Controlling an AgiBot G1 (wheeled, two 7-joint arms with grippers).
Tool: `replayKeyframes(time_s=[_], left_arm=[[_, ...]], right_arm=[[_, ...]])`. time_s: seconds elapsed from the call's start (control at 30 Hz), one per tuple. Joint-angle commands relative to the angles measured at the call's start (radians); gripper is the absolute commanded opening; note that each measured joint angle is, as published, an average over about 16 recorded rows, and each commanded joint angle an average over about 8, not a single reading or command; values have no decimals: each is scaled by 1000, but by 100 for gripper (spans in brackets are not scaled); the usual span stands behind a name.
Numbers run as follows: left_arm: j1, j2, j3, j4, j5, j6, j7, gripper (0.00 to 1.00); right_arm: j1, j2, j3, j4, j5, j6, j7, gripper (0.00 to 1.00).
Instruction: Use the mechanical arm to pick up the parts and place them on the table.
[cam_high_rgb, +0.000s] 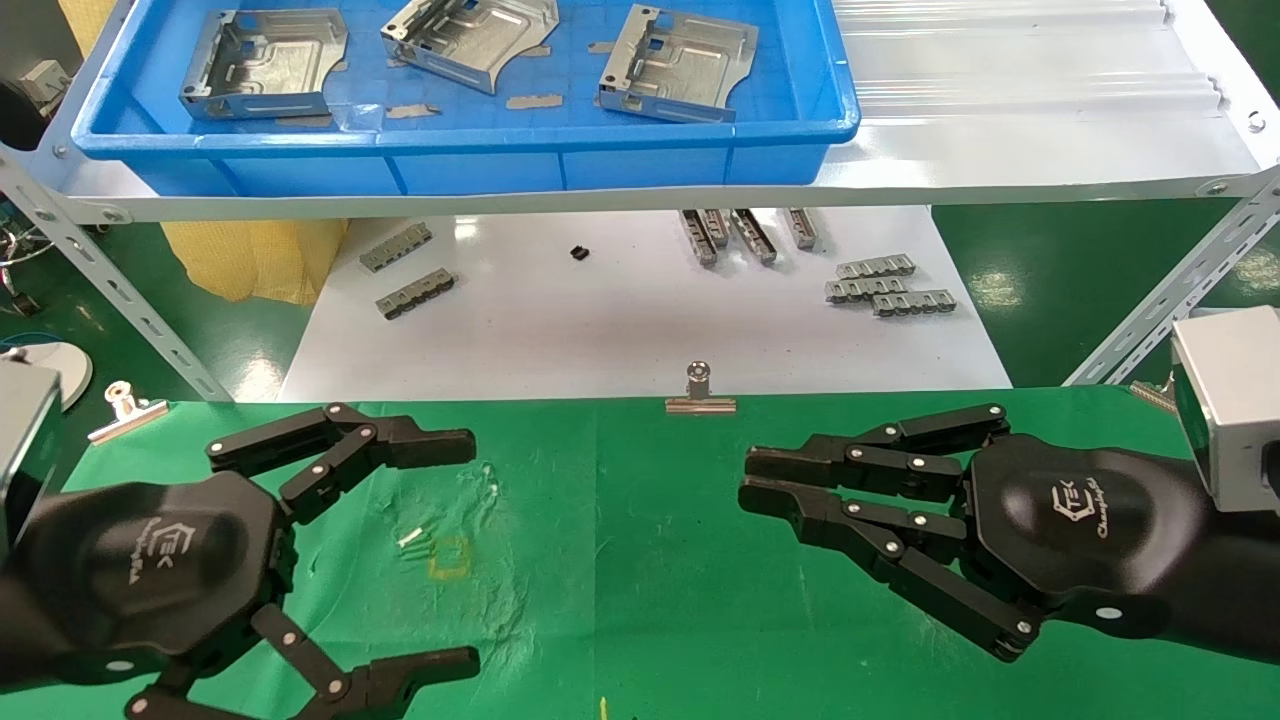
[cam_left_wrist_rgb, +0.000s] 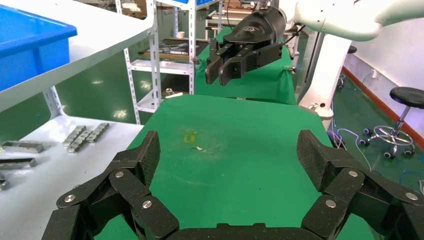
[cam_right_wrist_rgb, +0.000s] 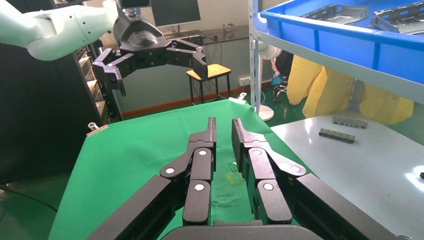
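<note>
Both arms hover high over the green bench (cam_high_rgb: 640, 600), palms up toward the head camera, fingers pointing at each other across the middle.

Left gripper (cam_high_rgb: 470, 550): black hexagonal palm, jointed fingers with silver rivets. Its jaws are spread wide, with a broad gap between the two finger groups. They hold nothing and touch nothing.

Right gripper (cam_high_rgb: 745, 480): same build, on a silver-grey wrist block (cam_high_rgb: 1225, 400). Its jaws are drawn nearly together, with only a narrow slit between the fingertips in the right wrist view. Nothing is between them.

The parts are three shiny stamped sheet-metal plates with bent-up flanges and embossed ribs. They lie in the blue tray (cam_high_rgb: 470, 150) on the grey shelf (cam_high_rgb: 1000, 160) beyond the bench: left part (cam_high_rgb: 265, 62), middle part (cam_high_rgb: 470, 38), right part (cam_high_rgb: 678, 62). All are well apart from both grippers.

The bench cloth is creased, with a scuffed yellowish mark (cam_high_rgb: 450, 557) near the left gripper. A silver clip (cam_high_rgb: 700, 390) sits at its far edge.
</note>
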Motion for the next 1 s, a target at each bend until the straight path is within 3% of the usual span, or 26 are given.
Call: replayKeyframes(time_s=[0.03, 0.83, 1.0], left_arm=[[0, 0, 0, 0, 0, 0, 0, 100], [-1, 0, 0, 0, 0, 0, 0, 100], [-39, 9, 2, 4, 10, -6, -7, 100]], right_arm=[[0, 0, 0, 0, 0, 0, 0, 0], [0, 0, 0, 0, 0, 0, 0, 0], [0, 0, 0, 0, 0, 0, 0, 0]])
